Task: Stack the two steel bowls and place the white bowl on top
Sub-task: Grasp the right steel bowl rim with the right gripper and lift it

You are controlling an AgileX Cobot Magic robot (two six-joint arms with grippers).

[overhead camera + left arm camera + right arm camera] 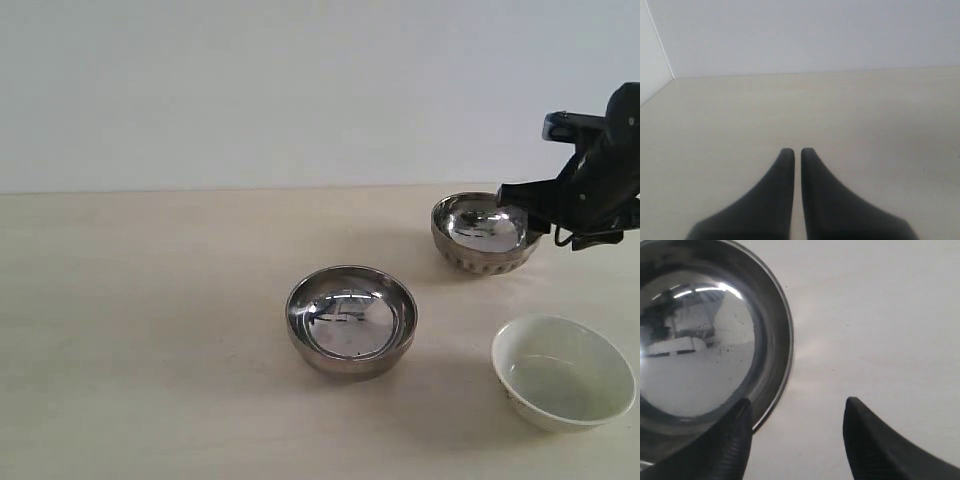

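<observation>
A smooth-sided steel bowl sits at the middle of the table. A ribbed steel bowl stands at the back right, and its shiny inside fills much of the right wrist view. My right gripper hangs open over that bowl's rim, one finger above the bowl's inside and the other over bare table, with nothing held. The white bowl rests at the front right. My left gripper is shut and empty over bare table; it does not show in the exterior view.
The pale wooden table runs back to a plain white wall. A side wall meets the table at a corner in the left wrist view.
</observation>
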